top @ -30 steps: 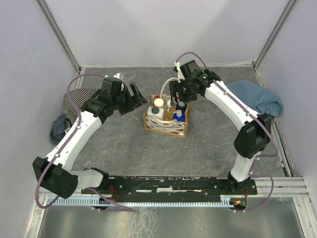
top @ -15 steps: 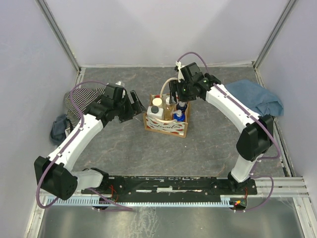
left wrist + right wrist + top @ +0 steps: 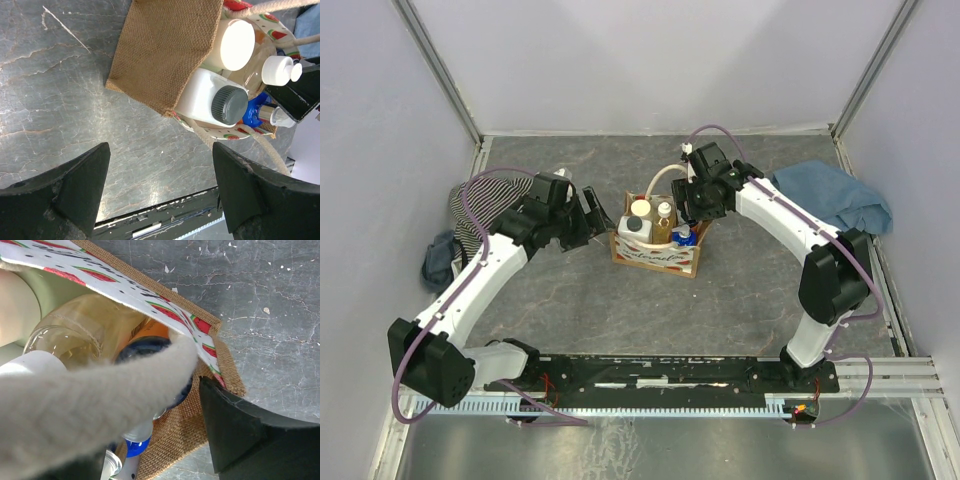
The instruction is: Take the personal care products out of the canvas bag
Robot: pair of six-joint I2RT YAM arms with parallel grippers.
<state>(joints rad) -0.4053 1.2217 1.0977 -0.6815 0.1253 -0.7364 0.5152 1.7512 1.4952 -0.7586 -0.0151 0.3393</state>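
Grey table [image 3: 570, 300]; cream handle [image 3: 90, 385] half hides the right gripper [image 3: 695, 216].

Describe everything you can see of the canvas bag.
The bag is a small boxy tote of coarse tan weave, with a white front panel lettered in black, a watermelon-print lining and cream rope handles. It stands upright and open on the grey table, packed with bottles. One handle loops up beside the right gripper at its far right corner; whether they touch is unclear.

Overhead cam, two close wrist cams share canvas bag [image 3: 655, 257].
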